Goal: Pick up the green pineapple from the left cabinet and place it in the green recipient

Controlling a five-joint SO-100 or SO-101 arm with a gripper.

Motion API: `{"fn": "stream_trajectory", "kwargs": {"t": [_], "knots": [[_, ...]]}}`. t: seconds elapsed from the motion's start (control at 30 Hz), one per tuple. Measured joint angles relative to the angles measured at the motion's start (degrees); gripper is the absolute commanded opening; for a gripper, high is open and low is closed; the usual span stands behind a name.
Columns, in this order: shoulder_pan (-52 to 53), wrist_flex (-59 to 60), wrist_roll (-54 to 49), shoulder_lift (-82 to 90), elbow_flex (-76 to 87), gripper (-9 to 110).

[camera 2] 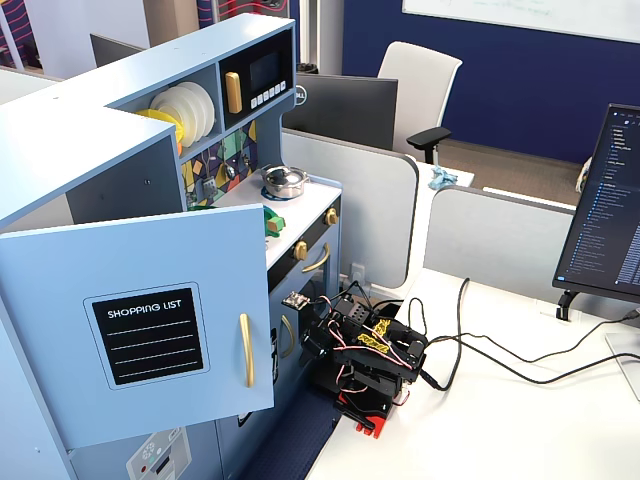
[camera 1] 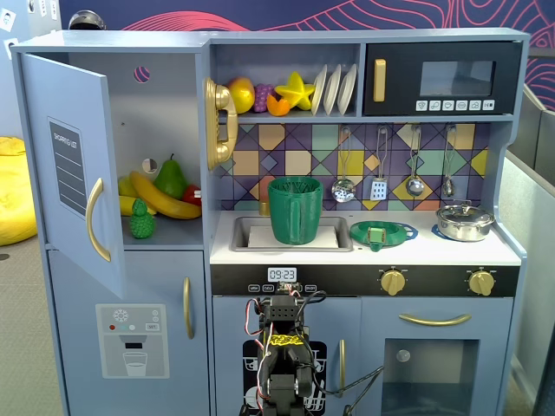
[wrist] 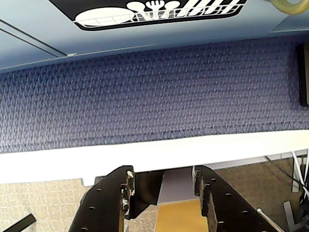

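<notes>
- The gripper hangs low in front of the toy kitchen, fingers parted and holding nothing, pointed at blue carpet.
- The green pineapple sits on the shelf of the left cabinet, at 7 o'clock from the banana and touching it.
- The cabinet's door stands open.
- The green cup stands upright in the sink, at 3 o'clock from the pineapple and well apart.
- The arm is folded beside the kitchen front.

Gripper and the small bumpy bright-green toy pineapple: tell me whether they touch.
Apart. A fixed view shows the bumpy green pineapple on the open pale-blue cabinet shelf, while the gripper, jaws open and empty, sits folded low by the floor.
</notes>
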Motion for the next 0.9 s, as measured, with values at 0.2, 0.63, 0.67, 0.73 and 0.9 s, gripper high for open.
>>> {"fn": "stream_trajectory", "kwargs": {"t": [0.2,0.63,0.67,0.73,0.9], "knots": [[0.00,0.00,0.00,0.00,0.00,0],[-13.54,-5.54,-3.78,-1.93,-1.32,2],[-16.35,-10.55,-4.66,-3.43,-2.02,4],[-22.59,-23.47,-5.19,-6.24,-4.57,4],[-39.37,-45.00,-12.83,-13.62,-17.31,4]]}}
